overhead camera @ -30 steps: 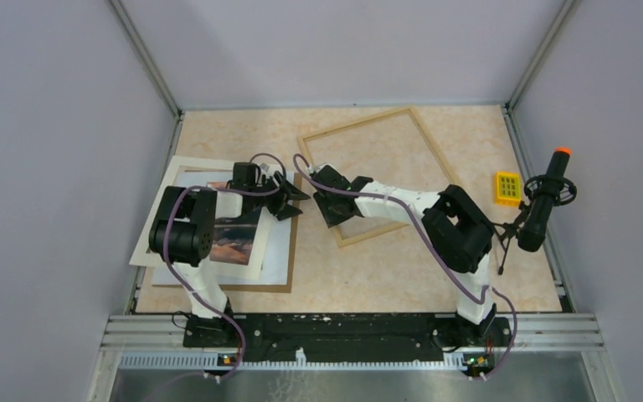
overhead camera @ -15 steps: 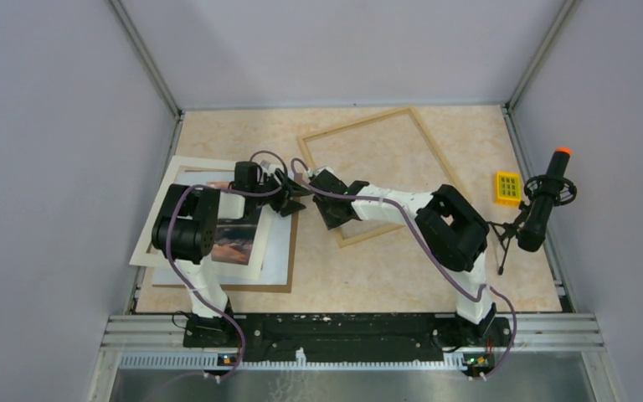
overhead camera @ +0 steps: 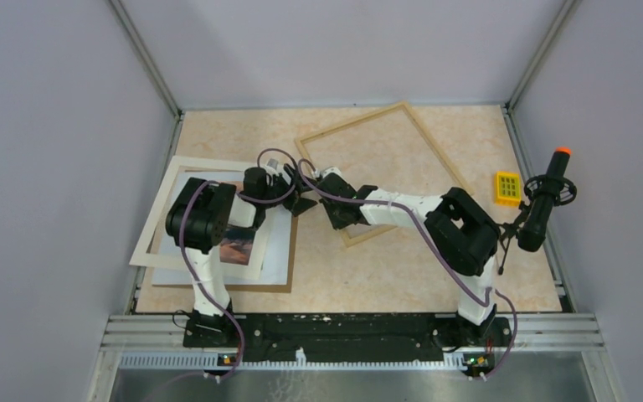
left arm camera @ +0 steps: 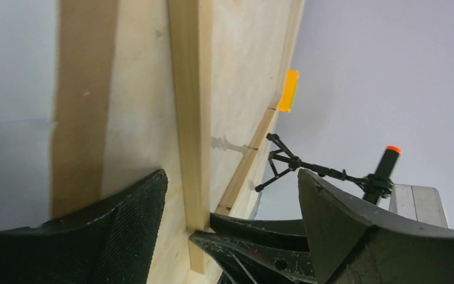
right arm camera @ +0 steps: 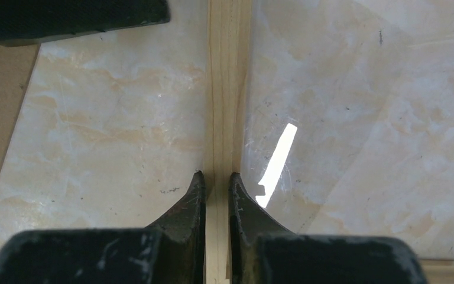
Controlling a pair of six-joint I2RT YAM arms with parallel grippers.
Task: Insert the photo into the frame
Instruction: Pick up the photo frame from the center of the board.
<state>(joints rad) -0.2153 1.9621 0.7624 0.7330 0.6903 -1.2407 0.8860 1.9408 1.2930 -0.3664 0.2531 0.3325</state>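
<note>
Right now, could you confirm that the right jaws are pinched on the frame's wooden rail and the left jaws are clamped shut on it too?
Not quite: the left jaws are open, not clamped. The left wrist view shows them standing wide apart on either side of the frame rail. The right jaws are indeed pinched on that rail.

frame (overhead camera: pixel 350 121): pale natural wood, plain
photo (overhead camera: pixel 236 249): orange-pink and dark blue-grey
mat (overhead camera: pixel 157 226): white
backing board (right arm camera: pixel 0 118): plain brown
table top (overhead camera: pixel 402 268): beige-cream marbling
small block (overhead camera: pixel 508 186): yellow, green grid squares
stick on tripod (overhead camera: pixel 536 224): black, orange tip
</note>
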